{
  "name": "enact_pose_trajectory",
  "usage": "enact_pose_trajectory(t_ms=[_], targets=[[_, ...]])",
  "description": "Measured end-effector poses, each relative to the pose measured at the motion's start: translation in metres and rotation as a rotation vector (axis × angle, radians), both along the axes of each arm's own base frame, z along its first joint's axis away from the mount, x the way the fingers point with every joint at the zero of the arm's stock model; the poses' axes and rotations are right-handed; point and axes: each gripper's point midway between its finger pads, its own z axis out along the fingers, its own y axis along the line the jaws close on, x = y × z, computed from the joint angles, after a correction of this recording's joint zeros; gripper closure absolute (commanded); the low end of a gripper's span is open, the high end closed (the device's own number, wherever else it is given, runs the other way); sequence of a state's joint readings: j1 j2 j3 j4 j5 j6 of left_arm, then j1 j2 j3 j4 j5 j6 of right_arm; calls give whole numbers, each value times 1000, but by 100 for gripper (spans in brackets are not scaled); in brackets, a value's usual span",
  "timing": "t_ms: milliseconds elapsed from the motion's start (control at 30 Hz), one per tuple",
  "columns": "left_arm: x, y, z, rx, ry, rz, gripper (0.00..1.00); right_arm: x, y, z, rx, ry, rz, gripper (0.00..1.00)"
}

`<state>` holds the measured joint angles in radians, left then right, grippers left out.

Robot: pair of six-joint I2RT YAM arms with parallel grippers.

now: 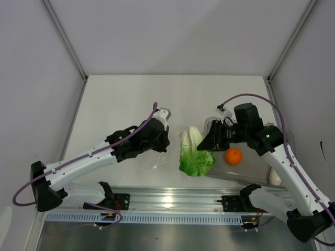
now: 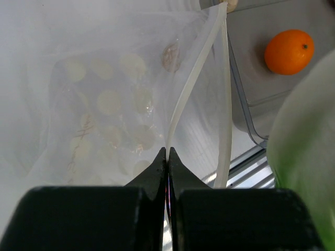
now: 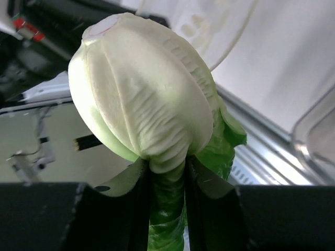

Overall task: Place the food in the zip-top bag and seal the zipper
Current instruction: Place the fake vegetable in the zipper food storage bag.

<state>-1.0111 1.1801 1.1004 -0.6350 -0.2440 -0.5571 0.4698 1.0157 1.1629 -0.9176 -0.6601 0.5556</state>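
Observation:
My left gripper (image 1: 166,142) is shut on one lip of the clear zip-top bag (image 1: 156,157); in the left wrist view the fingertips (image 2: 167,152) pinch the zipper strip (image 2: 184,97). The other strip (image 2: 225,104) hangs apart, so the bag (image 2: 110,110) has an open mouth. My right gripper (image 1: 205,145) is shut on the green lettuce head (image 1: 196,155) and holds it just right of the bag; the jaws (image 3: 167,167) squeeze its leafy end, pale base (image 3: 146,94) forward. The orange (image 1: 234,156) lies in the tray. A pale egg-like piece (image 1: 274,178) sits by the right arm. The reddish fruit is out of view.
A rigid clear tray (image 1: 261,167) with rounded corners lies under the right arm; its wall shows in the left wrist view (image 2: 246,110) and the right wrist view (image 3: 314,136). A metal rail (image 1: 167,201) runs along the near edge. White walls enclose the table.

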Motion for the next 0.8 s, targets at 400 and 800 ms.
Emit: enact_pose_trajectory(t_ms=[400, 800], targets=[[1, 2, -2, -73, -58, 11, 100, -41, 22, 21, 226, 274, 63, 100], [-5, -7, 5, -124, -85, -17, 99, -20, 46, -21, 176, 476, 49, 100]])
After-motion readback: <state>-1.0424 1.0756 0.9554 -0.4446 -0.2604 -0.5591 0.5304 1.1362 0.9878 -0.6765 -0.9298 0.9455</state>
